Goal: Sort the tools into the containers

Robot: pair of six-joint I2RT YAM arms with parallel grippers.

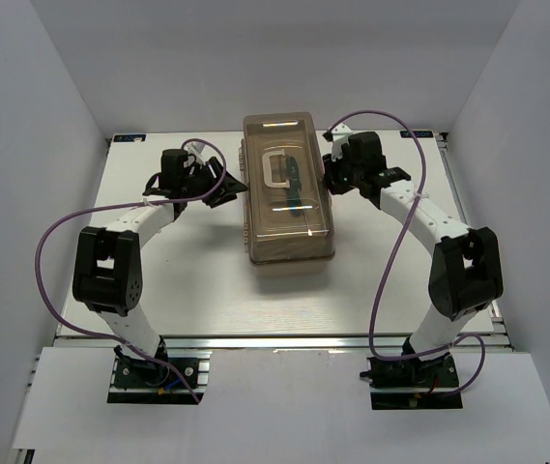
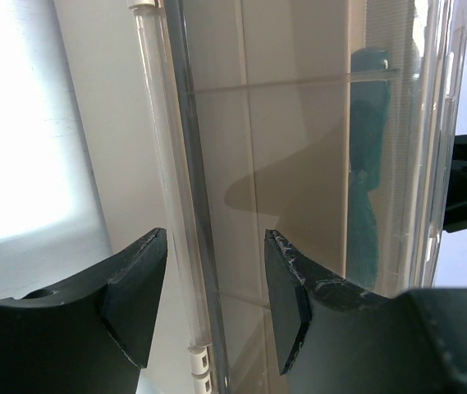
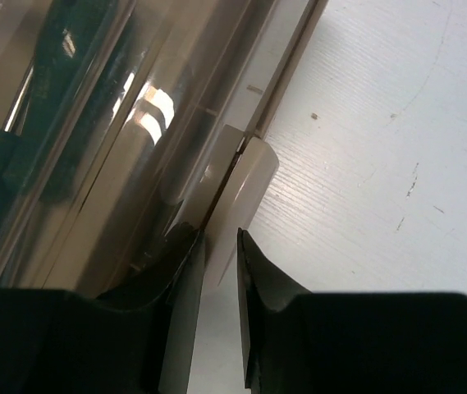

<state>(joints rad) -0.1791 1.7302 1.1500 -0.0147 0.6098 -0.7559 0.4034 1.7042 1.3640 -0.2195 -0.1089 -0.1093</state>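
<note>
Toolbox [image 1: 289,249] sits mid-table [image 1: 207,290], long axis running near-to-far, a bit toward the far side. Smoky brown lid [image 1: 289,217] is down. Pale carry handle [image 1: 276,166] lies on the far half of the lid.

Tools: only one can be made out, a green-handled tool [image 1: 296,184] inside the box, seen through the lid just right of the carry handle and lying roughly along the box. The left wrist view shows the same green handle [image 2: 368,164] through the clear wall. I can't make out any other tools or which compartment this one is in.

Left hand [image 1: 228,186] is at the box's left wall, about midway along. In the wrist view the left hand [image 2: 214,246] has its jaws apart and straddles the lid edge and a clear rod [image 2: 171,205] running along it. There is a gap on both sides, so it grips nothing.

Right hand [image 1: 332,174] is at the box's right wall, about midway along. In the wrist view the right hand [image 3: 219,238] has its jaws nearly together, and both fingertips touch the lower end of a pale translucent latch [image 3: 245,176] on the box's edge. It reads as a pinch on the latch. Bare white table lies to the right of it.

Purple cables [image 1: 52,251] loop off both arms.
</note>
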